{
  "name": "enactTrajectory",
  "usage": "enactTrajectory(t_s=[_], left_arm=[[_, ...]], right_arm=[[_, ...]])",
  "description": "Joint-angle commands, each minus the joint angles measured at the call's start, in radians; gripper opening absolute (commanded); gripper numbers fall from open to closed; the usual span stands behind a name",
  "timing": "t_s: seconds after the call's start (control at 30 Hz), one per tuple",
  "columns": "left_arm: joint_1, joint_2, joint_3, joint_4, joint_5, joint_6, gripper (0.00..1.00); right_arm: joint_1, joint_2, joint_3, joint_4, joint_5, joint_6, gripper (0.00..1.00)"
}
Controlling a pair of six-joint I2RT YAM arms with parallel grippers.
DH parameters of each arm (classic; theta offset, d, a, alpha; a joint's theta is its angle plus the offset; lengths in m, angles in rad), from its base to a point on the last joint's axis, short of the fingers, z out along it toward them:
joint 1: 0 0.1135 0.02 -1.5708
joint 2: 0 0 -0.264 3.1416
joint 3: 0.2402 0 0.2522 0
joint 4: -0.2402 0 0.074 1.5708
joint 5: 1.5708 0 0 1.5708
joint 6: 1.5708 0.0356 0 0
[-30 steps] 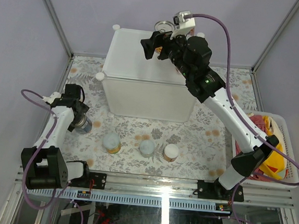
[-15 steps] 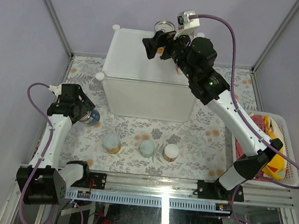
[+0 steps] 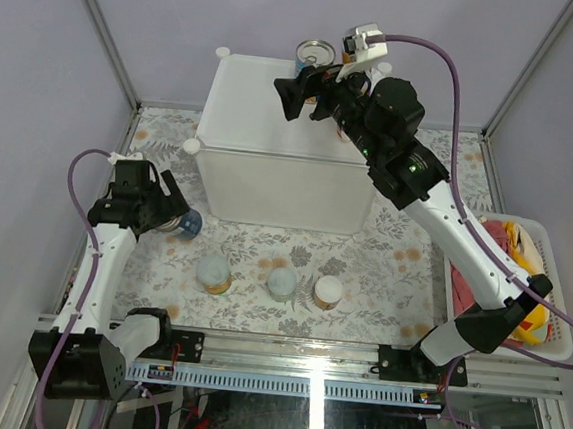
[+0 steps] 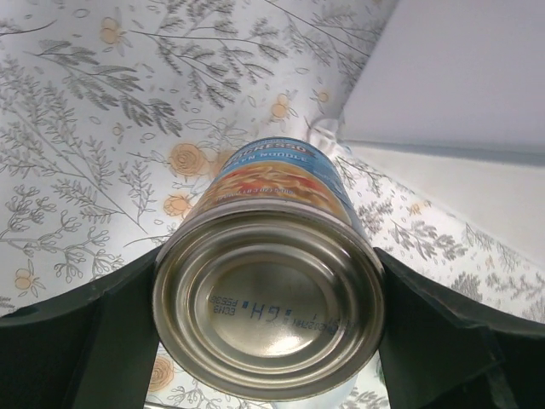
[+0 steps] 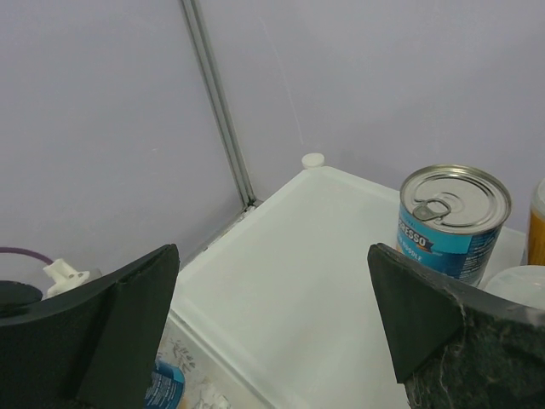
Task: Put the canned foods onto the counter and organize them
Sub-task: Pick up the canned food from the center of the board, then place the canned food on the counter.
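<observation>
The left end effector (image 3: 173, 217) is clamped on a blue-labelled can (image 4: 271, 290), with a dark finger (image 4: 81, 341) pressed to either side of the tin. The can is held tilted over the floral surface (image 4: 77, 128), near the foot of the white cabinet (image 3: 279, 184); whether it touches the surface I cannot tell. The right end effector (image 3: 306, 84) is spread wide and grips nothing, hovering over the cabinet's flat top.

Only the left wrist view shows the held can's shiny, ringed metal base with its stamped code. The right wrist view shows close up a second blue can (image 5: 451, 223), upright on the cabinet top with its pull-ring lid up, and a round corner knob (image 5: 313, 159) beyond it. Only the overhead view shows three short pale-lidded cans (image 3: 282, 282) in a row on the patterned surface, and a white slatted basket (image 3: 552, 350) of red and yellow cloth at the right.
</observation>
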Motion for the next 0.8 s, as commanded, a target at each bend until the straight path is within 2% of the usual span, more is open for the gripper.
enactTrajectory(t_s=[0.0, 0.37, 0.77], left_arm=[[-0.029, -0.051, 0.063, 0.109, 0.125, 0.081, 0.0], [-0.106, -0.079, 0.146, 0.089, 0.243, 0.146, 0.0], [-0.145, -0.107, 0.242, 0.061, 0.515, 0.168, 0.0]], right_arm=[[0.055, -0.067, -0.005, 0.022, -0.023, -0.081, 1.0], [0.104, -0.172, -0.152, -0.027, -0.121, -0.148, 1.0], [0.225, -0.361, -0.42, -0.109, -0.242, -0.262, 1.0]])
